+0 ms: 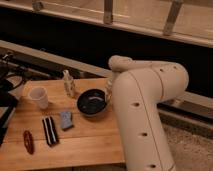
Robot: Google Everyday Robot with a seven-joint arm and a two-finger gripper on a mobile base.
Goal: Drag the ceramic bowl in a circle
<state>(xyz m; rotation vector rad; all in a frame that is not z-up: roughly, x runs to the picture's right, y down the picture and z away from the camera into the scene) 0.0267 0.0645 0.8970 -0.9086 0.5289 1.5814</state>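
The ceramic bowl is round, shallow and glossy dark. It sits on the wooden table, right of centre. My gripper reaches down at the bowl's right rim. It is largely hidden behind my big white arm, which fills the right side of the view.
A white cup stands at the left. A small clear bottle stands just behind and left of the bowl. A blue-grey pad, a black striped bar and a red object lie in front. Dark equipment borders the table's left edge.
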